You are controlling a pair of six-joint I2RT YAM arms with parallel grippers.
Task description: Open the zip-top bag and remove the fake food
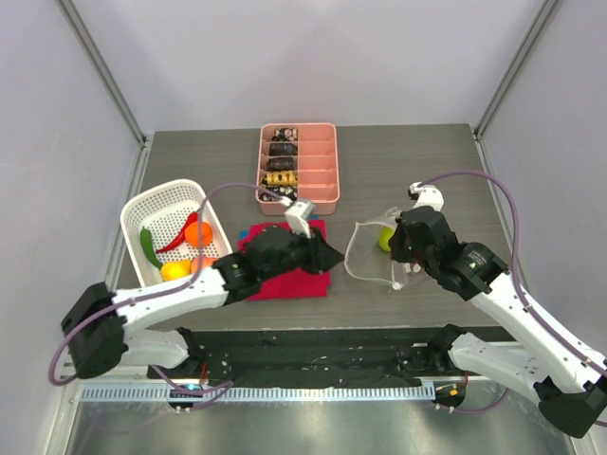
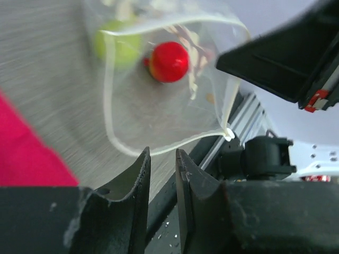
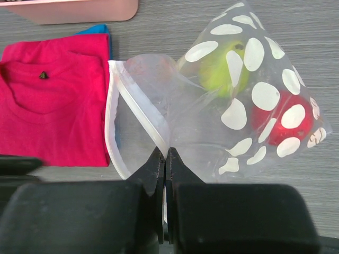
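No word, brand or number can be read anywhere: the zip-top bag (image 3: 238, 114) shows only white dots, one near its right corner bearing a faint squiggle that may be print but is too small to make out, and the red shirt (image 3: 53, 106) has a tiny dark tag, equally unreadable.

Blurred green fruit (image 2: 117, 46), edges indistinct

1 zip-top bag (image 1: 366, 256), 2 fruits (image 3: 222, 69) inside; 1 basket (image 1: 161, 191), at least 4 more; 1 tray (image 1: 335, 161); 1 shirt (image 1: 285, 283)

Overhead view, 2 wrist close-ups, bag (image 3: 233, 114) shared
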